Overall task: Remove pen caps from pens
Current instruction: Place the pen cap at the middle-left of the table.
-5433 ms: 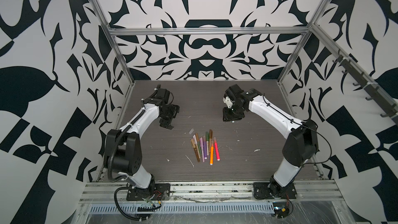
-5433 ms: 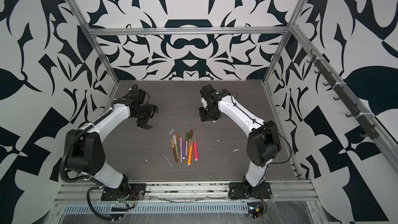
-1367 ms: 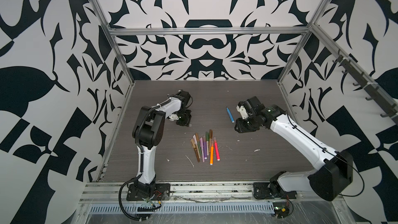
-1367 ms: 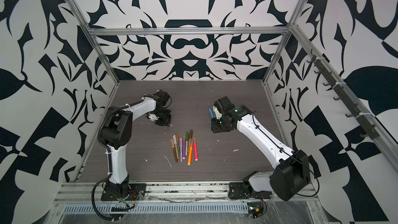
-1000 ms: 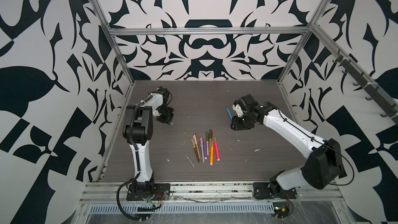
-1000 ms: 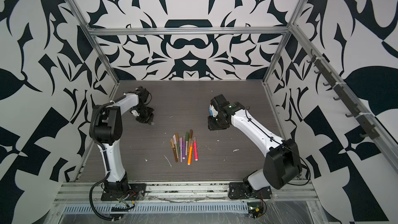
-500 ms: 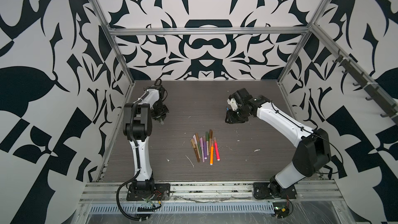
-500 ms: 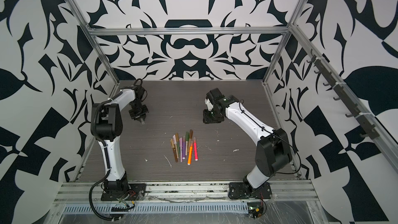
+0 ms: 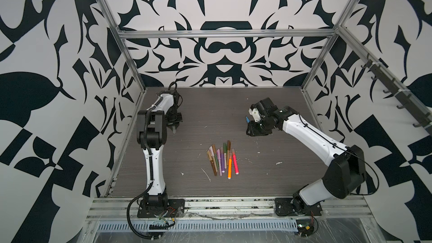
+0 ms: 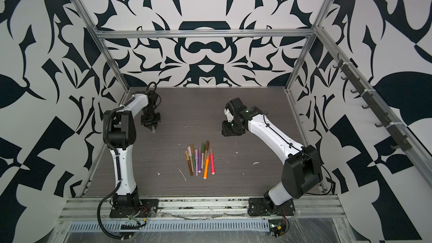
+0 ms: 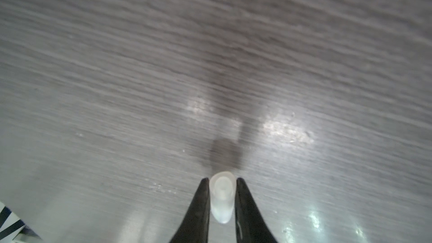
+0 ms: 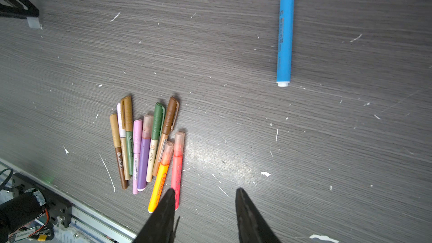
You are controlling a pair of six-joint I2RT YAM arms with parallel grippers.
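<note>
Several capped pens (image 9: 222, 160) lie side by side mid-table, seen in both top views (image 10: 201, 160) and in the right wrist view (image 12: 147, 146). Their pen caps are tan, brown, green and pale pink. A blue pen (image 12: 285, 38) lies uncapped and alone; only its tip (image 9: 247, 119) shows in a top view, beside the right gripper (image 9: 251, 132). That gripper (image 12: 205, 190) hangs open and empty above the table. My left gripper (image 11: 222, 180) is shut on a clear pen cap (image 11: 222, 197) at the far left (image 9: 174, 129), low over the table.
White flecks and scratches (image 12: 265, 173) dot the dark wood-grain table (image 9: 268, 178). Patterned walls with metal frame posts (image 9: 131, 66) close it in on three sides. An aluminium rail (image 9: 210, 206) with both arm bases runs along the front edge.
The left gripper has carried the clear cap leftward, away from the middle. The right gripper has drifted left and back, staying open beside the blue pen on the table.
</note>
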